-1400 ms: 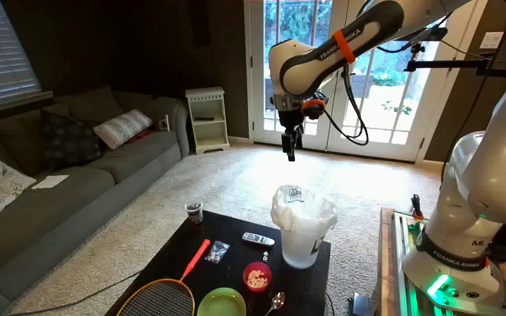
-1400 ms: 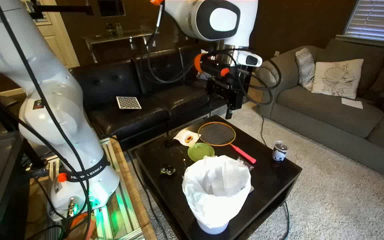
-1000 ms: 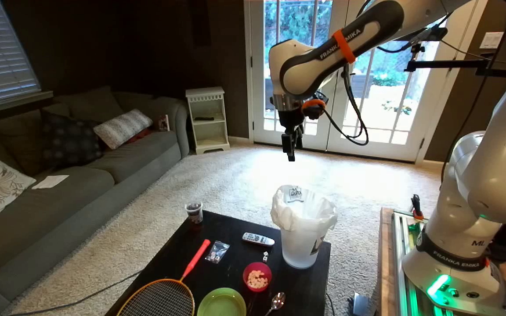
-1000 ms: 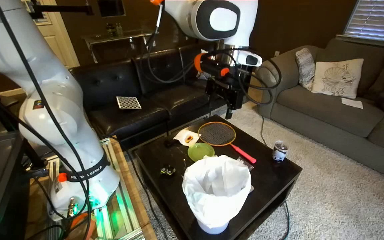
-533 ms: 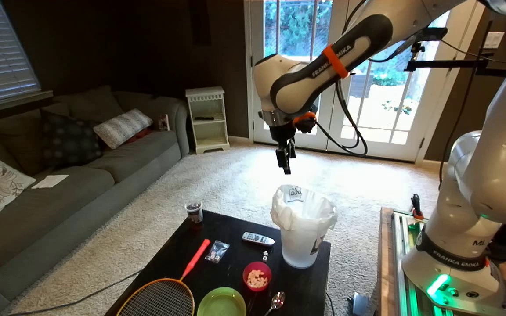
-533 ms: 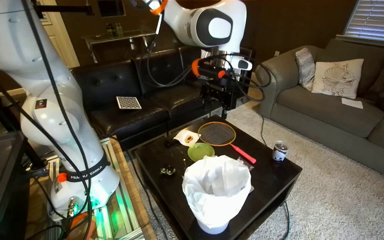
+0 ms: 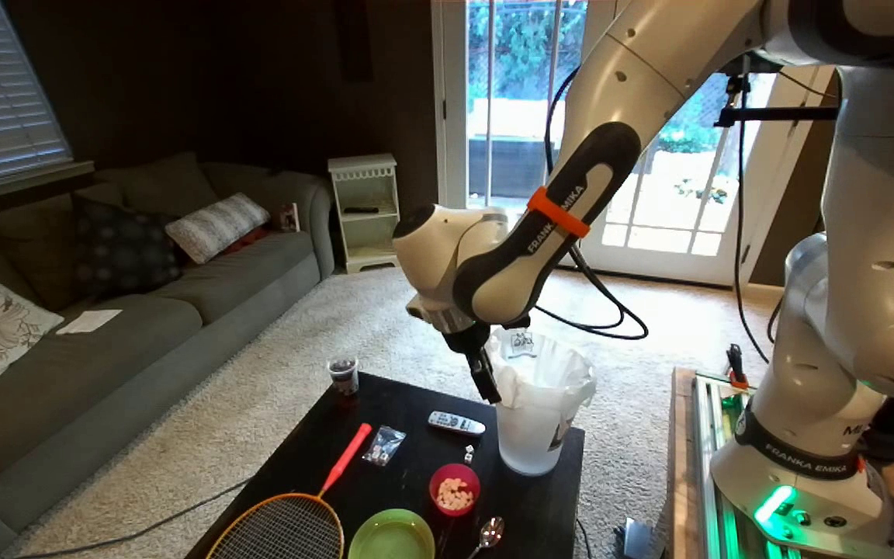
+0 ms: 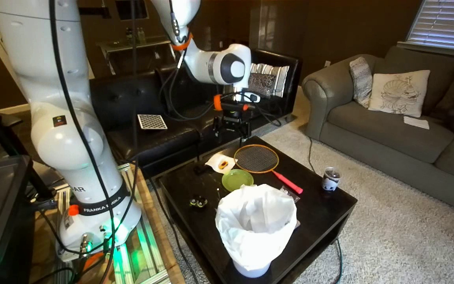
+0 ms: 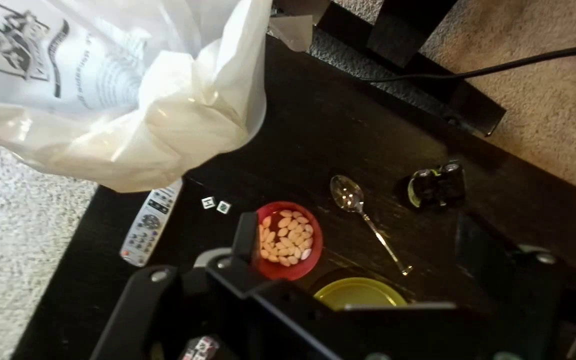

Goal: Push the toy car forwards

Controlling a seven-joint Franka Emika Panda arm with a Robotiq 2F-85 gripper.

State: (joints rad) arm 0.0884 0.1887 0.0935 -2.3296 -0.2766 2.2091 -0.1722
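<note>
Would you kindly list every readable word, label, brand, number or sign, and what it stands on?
"FRANKA EMIKA": base band
"FRANK", "MIKA": forearm, around orange strap
"AR", "M", cut off: column
"H", probably: white cube
Too small or blurred: trash bag, cup, remote, sticker, other cube

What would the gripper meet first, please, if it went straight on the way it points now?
Probably the spoon, seen in the wrist view between the open jaws of the gripper, or the dark tabletop beside the spoon; depth is unclear.
</note>
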